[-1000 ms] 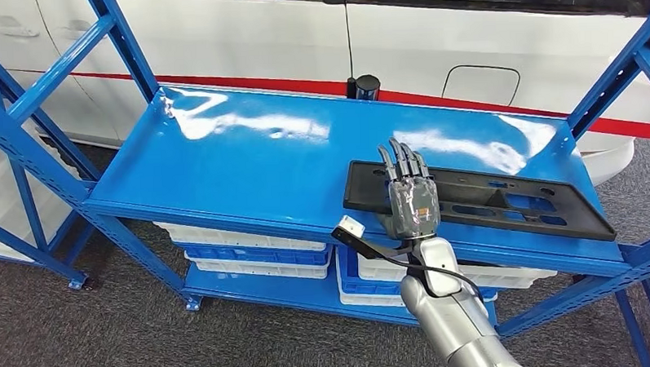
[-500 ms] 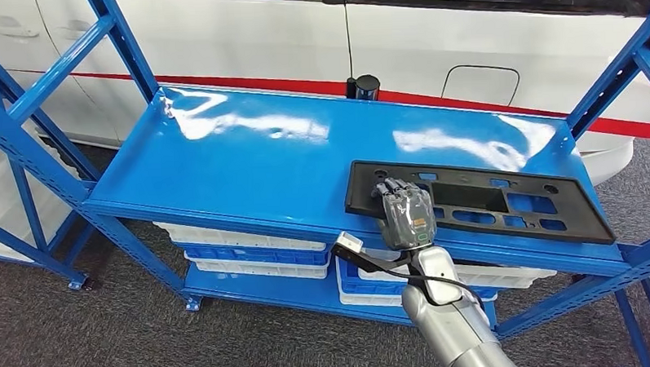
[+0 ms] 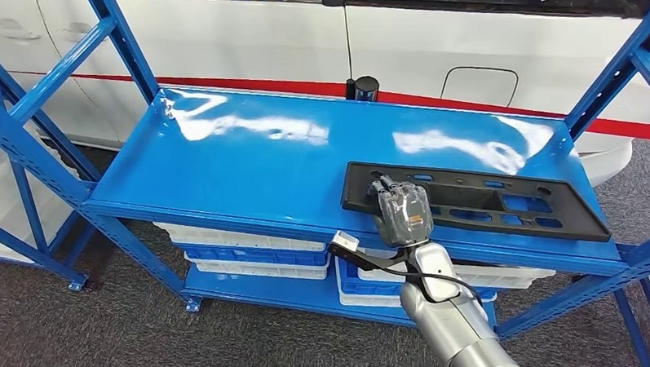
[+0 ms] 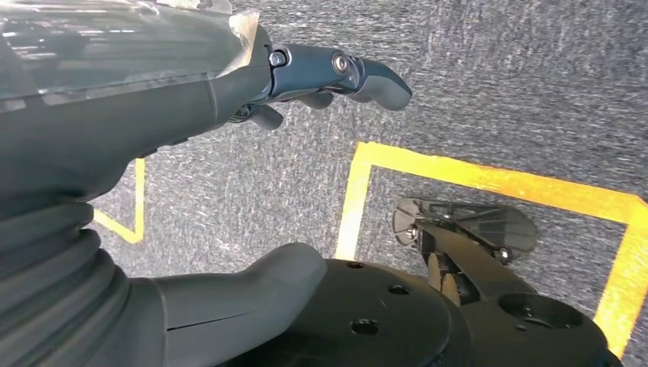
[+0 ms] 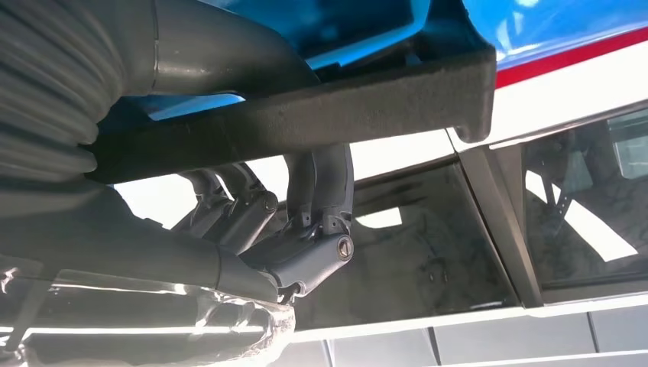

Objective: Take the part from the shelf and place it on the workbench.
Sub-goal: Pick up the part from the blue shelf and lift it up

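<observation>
Shelving in blue steel [image 3: 248, 166] carries the black plastic part [image 3: 502, 202] on its upper deck, lying flat near the front lip at the robot's right, where an arm can reach it from below. In the head view the right hand [image 3: 402, 207] sits on the part's near left end with fingers curled over its front edge, which looks like the grip needed to lift it off the deck. White and blue bins [image 3: 251, 251] stand on the lower level, and a white car body [image 3: 300, 37] fills the background. The left wrist view has the left hand [image 4: 306, 76] hanging over grey carpet [image 4: 497, 92] with yellow floor tape [image 4: 489, 176], fingers loosely apart and holding nothing. In the right wrist view dark fingers [image 5: 321, 199] wrap one face of the part and the thumb [image 5: 221, 53] presses the other, so the part is clamped between them
</observation>
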Tool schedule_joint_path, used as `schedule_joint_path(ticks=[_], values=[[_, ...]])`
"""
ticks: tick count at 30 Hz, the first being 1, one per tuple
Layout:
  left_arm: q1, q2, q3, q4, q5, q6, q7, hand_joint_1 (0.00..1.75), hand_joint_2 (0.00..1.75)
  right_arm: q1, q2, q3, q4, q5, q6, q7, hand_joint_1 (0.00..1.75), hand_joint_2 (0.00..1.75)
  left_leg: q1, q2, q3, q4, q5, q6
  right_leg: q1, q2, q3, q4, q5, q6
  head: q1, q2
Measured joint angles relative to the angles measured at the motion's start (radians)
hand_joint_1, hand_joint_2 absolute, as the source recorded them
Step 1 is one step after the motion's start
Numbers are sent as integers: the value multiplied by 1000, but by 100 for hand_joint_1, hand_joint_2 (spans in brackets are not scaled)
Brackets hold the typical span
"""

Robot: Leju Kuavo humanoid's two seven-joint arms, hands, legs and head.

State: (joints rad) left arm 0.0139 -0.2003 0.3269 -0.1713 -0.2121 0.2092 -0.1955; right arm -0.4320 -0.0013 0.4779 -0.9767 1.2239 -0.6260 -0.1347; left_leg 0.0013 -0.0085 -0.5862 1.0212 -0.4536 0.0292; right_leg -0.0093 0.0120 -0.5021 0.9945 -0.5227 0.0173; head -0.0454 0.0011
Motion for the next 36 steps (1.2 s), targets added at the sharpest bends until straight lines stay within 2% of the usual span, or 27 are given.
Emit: schedule_joint_path(ticks=[10, 24, 36], values=[[0, 0, 0, 0, 1, 13, 8, 0, 175, 29, -28, -2, -130, 41, -1, 27, 175, 175, 0, 0, -2, 0, 0, 0, 0, 0, 1, 0, 0, 0, 0, 0], [1, 0, 2, 0, 25, -15, 16, 0, 175, 167, -80, -40, -448, 110, -1, 40, 175, 175, 0, 0, -3, 0, 0, 0, 0, 0, 0, 0, 0, 0, 0, 0], [2, 3, 4, 0, 22, -42, 7, 0, 175, 234, -98, -64, -537, 130, -1, 43, 175, 175, -2, -1, -4, 1, -1, 1, -2, 0, -1, -1, 0, 1, 0, 0]])
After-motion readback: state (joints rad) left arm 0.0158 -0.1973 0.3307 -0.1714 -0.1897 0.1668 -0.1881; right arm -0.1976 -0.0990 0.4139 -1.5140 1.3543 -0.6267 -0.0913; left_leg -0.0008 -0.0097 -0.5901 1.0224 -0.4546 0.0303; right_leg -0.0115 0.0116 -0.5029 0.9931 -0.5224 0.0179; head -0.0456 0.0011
